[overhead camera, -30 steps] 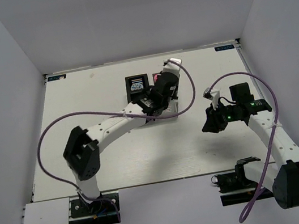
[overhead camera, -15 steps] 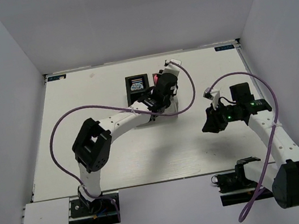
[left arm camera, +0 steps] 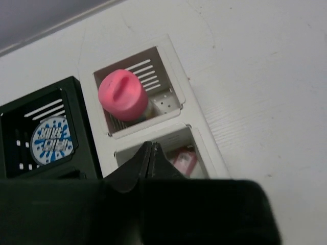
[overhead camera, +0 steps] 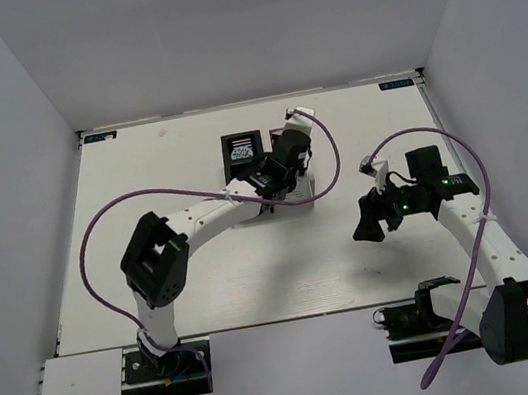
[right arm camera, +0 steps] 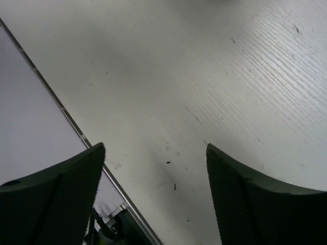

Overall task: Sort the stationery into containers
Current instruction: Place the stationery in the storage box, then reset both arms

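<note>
In the left wrist view the white container [left arm camera: 196, 135] has two compartments. A pink-capped tube [left arm camera: 122, 95] stands in the far one, and a pink piece [left arm camera: 185, 161] lies in the near one. To its left, the black container [left arm camera: 76, 97] holds the blue round roll [left arm camera: 49, 143]. My left gripper [left arm camera: 149, 145] hovers over the near white compartment, shut and empty. From above, the left gripper [overhead camera: 288, 158] hides most of the white container [overhead camera: 310, 188], beside the black container [overhead camera: 241, 151]. My right gripper [overhead camera: 376, 227] is open over bare table, also empty in its own view [right arm camera: 155, 148].
The table's front edge strip [right arm camera: 61, 107] runs diagonally past the right gripper's left finger. The left arm's purple cable [overhead camera: 98, 235] loops out over the left half of the table. The right arm's cable [overhead camera: 471, 163] arcs over its forearm.
The left gripper's jaws have closed, and its arm has shifted slightly over the containers. The right gripper's jaws have opened wide in place.
</note>
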You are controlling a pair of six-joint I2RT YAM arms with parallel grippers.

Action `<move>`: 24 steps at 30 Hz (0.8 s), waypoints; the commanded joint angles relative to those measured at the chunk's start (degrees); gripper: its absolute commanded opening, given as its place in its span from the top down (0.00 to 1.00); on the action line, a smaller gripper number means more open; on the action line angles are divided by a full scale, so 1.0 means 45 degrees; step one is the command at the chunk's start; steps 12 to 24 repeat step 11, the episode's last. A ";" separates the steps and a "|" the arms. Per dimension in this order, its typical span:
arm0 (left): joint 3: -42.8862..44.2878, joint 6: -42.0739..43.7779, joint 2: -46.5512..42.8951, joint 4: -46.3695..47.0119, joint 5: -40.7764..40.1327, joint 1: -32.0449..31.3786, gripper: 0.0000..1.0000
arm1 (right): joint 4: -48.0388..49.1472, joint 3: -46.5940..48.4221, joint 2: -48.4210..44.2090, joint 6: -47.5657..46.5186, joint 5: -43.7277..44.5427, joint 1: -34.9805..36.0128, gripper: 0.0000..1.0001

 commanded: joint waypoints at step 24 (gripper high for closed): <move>-0.5977 -0.4988 -1.0232 -0.8489 0.3637 -0.0074 0.00 | 0.3565 -0.0512 -0.1475 0.4332 0.5177 -0.0144 0.09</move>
